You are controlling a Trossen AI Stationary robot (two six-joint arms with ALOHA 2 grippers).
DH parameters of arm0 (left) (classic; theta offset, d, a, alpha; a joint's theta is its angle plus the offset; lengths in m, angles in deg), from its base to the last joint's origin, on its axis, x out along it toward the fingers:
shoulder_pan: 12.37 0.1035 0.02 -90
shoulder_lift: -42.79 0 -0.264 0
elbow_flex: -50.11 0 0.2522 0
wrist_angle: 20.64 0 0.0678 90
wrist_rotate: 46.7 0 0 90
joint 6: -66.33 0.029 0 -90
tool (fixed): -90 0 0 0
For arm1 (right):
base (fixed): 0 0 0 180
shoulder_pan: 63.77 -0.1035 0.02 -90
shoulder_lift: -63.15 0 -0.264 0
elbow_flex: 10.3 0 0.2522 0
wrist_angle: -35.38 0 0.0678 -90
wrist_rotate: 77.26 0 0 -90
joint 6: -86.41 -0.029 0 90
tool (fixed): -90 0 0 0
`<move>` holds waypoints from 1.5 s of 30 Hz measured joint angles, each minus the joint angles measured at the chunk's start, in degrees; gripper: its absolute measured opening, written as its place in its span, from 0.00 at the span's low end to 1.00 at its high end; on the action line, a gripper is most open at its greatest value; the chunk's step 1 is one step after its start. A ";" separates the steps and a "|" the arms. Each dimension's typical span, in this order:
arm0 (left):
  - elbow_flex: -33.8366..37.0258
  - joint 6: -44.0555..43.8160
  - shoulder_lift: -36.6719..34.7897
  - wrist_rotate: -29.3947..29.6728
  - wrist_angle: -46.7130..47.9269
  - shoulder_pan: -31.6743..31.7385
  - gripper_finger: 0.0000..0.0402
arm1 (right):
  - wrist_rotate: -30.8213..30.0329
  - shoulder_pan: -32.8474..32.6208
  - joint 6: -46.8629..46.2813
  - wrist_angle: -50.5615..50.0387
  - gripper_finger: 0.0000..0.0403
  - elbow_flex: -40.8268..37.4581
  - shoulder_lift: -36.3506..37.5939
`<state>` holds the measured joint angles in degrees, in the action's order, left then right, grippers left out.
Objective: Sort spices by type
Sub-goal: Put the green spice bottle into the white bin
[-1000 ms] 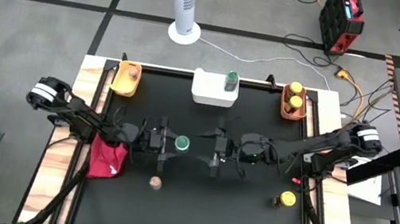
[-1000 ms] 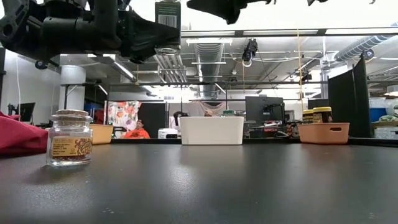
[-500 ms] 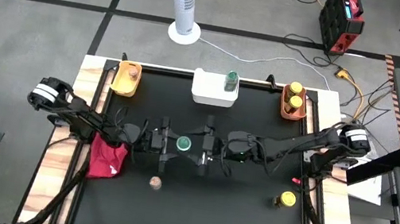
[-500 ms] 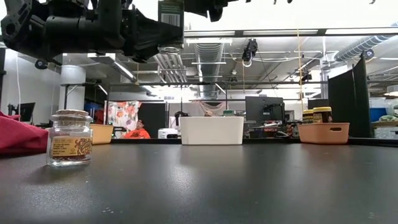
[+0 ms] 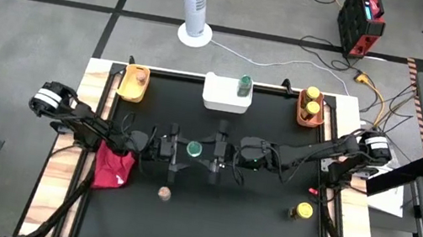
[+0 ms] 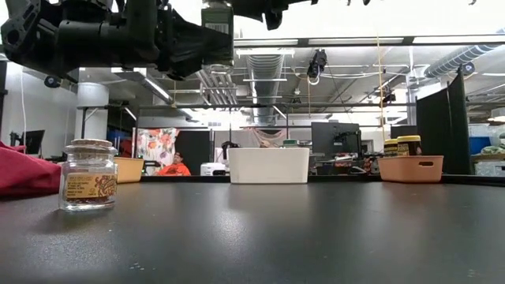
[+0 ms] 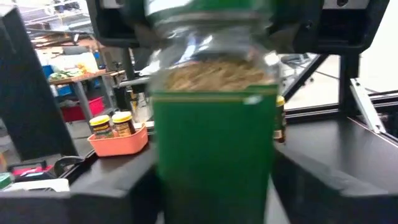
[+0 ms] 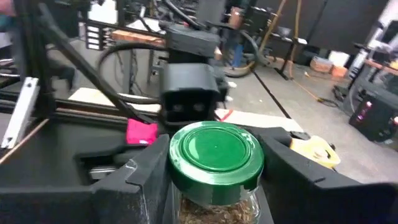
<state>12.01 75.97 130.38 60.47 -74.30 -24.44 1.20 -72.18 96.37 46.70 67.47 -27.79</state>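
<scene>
Green-lidded glass spice jar (image 5: 194, 149) hangs mid-air over the black desk (image 5: 244, 234). My right jaws (image 5: 214, 155) clamp its lid. Left jaws (image 5: 176, 149) flank the body, grip unclear.

7 jars: 4 in trays, 1 aloft, 2 loose on the desk.

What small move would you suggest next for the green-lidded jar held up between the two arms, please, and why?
Probably the left gripper should let go fully. The right gripper already holds the green-lidded jar by its lid, mid-air, so the handover looks nearly done; the white tray holds its match.
</scene>
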 joint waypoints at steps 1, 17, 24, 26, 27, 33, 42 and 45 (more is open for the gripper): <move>0.00 -0.03 -0.02 0.72 0.00 0.00 0.65 | -0.16 0.36 -0.36 0.05 0.48 0.00 0.00; 5.15 -3.29 -3.56 30.85 0.81 -0.52 0.87 | -9.84 19.81 -6.42 0.57 0.48 -0.18 0.90; 6.21 1.22 -6.90 41.91 0.76 -0.90 0.88 | -8.47 29.25 -17.92 5.25 0.48 -1.06 -2.00; 6.11 2.29 -7.51 42.16 0.73 -0.97 0.88 | -9.81 30.81 -19.57 7.29 0.48 -0.96 -4.88; 6.11 2.87 -7.94 42.43 0.84 -1.07 0.88 | -10.84 31.09 -20.17 7.75 0.48 -0.37 -6.53; 6.10 5.47 -9.43 44.70 0.80 -1.55 0.88 | -19.52 30.46 -21.61 8.25 0.48 3.64 -15.43; 6.10 9.06 -10.51 48.21 0.89 -1.98 0.88 | -34.04 28.01 -19.56 8.32 0.48 9.02 -22.92; 6.10 9.36 -10.64 48.59 0.99 -1.99 0.88 | -37.42 27.51 -18.73 8.36 0.48 10.17 -24.51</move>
<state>18.11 85.33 119.73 109.05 -73.31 -26.43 -36.21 -44.67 77.64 55.06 77.64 -52.30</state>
